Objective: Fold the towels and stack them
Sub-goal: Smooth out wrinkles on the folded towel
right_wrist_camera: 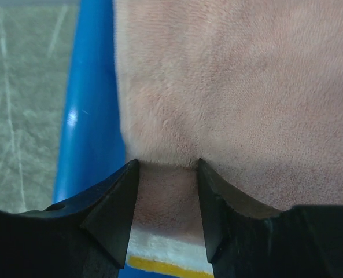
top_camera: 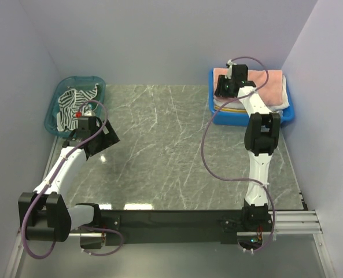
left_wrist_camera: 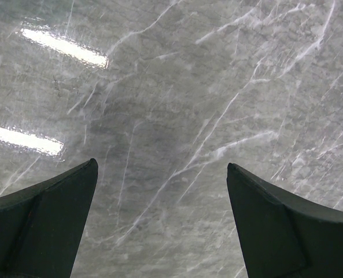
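Observation:
The salmon pink towel (top_camera: 258,81) lies folded on top of the stack in the blue bin (top_camera: 287,116) at the back right. My right gripper (top_camera: 224,88) is at its near left edge; in the right wrist view the gripper (right_wrist_camera: 164,163) is shut on a fold of the pink towel (right_wrist_camera: 240,87). The yellow-and-white striped towel (right_wrist_camera: 171,255) lies beneath it. A white towel (top_camera: 284,95) shows at the stack's right side. The dark-and-white striped towel (top_camera: 73,104) lies crumpled in the teal bin (top_camera: 52,119). My left gripper (top_camera: 99,147) is open and empty over the bare table (left_wrist_camera: 177,87).
The grey marble table (top_camera: 171,150) lies between the two bins. Walls close in the left, back and right sides. The blue bin's left wall (right_wrist_camera: 87,116) stands next to my right fingers. A purple cable (top_camera: 206,145) hangs from the right arm.

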Available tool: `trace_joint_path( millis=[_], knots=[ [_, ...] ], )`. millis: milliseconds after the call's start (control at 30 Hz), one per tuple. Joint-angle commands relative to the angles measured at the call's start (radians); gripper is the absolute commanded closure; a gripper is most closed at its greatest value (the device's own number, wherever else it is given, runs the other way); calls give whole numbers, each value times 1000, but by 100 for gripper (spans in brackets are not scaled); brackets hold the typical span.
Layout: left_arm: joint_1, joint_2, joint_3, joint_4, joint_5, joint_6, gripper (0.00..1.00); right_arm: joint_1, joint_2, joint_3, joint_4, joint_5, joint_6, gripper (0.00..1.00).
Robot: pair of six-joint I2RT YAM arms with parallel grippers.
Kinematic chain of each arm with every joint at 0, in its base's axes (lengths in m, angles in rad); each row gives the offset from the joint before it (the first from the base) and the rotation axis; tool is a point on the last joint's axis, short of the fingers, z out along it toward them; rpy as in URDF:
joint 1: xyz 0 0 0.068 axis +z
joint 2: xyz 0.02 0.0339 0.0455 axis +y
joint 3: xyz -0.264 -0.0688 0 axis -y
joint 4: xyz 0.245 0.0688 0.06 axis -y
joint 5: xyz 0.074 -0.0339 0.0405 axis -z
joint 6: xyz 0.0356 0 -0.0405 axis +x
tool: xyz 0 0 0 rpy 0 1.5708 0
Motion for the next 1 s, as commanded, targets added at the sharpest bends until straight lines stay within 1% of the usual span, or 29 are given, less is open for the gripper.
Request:
trace_joint_path(
  millis=[0,33,133,267,400,567,600,667,700,800,867,967],
  knots=[
    [4,-31,0,25,25,24,1,-7,-24,6,-142,-10,9,48],
    [4,-33,0,26,24,24,1,-7,-37,-45,-139,-9,17,48],
    [4,-34,-2,28,27,24,1,-7,-72,-106,-144,-13,30,48],
    [4,-31,-2,26,28,25,1,-5,-93,-140,-132,-36,41,48],
    [4,-33,-3,26,25,25,1,-7,-147,-120,-81,-36,43,48],
    [4,-33,-2,25,22,27,1,-30,-271,-149,46,43,75,43],
    [4,-34,-2,23,22,27,1,-65,-306,-162,98,71,99,43],
    [4,-33,-3,26,25,27,1,-90,-336,-205,149,103,124,42],
    [4,-34,-3,26,24,28,1,-119,-359,-220,195,147,144,42],
    [4,-28,-2,26,27,28,1,-175,-365,-268,255,209,176,44],
    [4,-28,0,28,28,28,1,-200,-333,-263,259,258,178,46],
    [4,-30,-2,29,25,27,1,-246,-278,-243,252,286,187,46]
  ],
)
